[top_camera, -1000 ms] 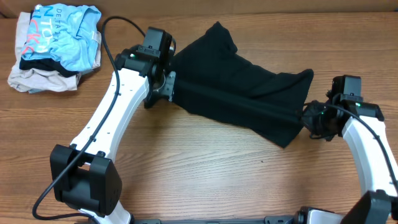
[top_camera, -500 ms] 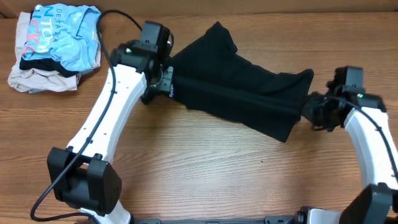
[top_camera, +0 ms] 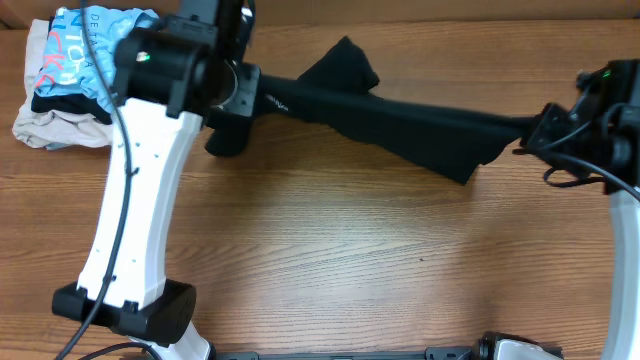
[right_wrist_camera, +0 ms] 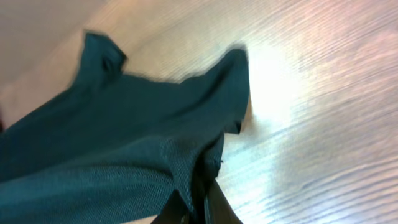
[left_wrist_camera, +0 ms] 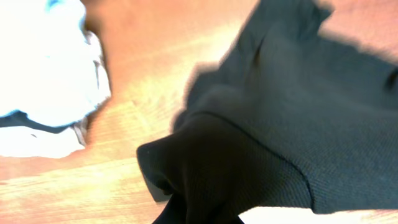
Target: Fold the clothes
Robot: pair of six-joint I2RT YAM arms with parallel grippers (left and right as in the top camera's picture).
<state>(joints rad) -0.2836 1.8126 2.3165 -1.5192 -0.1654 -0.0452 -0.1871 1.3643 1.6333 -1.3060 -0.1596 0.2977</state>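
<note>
The clothes, a black T-shirt [top_camera: 400, 122], hang stretched in a taut band between my two grippers, above the wooden table [top_camera: 330, 260]. My left gripper [top_camera: 256, 96] is shut on the shirt's left end, and a loose flap [top_camera: 345, 65] rises behind it. My right gripper [top_camera: 536, 128] is shut on the right end. In the left wrist view the black fabric [left_wrist_camera: 280, 137] bunches over the left gripper [left_wrist_camera: 199, 214] and hides its jaws. In the right wrist view the shirt [right_wrist_camera: 124, 124] is pinched in the right gripper [right_wrist_camera: 202, 208].
A pile of other garments lies at the far left corner: a light blue shirt [top_camera: 100, 40] on top of a beige garment [top_camera: 60, 130]. It shows as a bright washed-out mass [left_wrist_camera: 43, 62] in the left wrist view. The left arm [top_camera: 130, 220] stands tall over the table's left side.
Both arms have risen and drawn apart, the left going up and back, the right going right. The shirt has gone from draped on the table to pulled taut and lifted.
</note>
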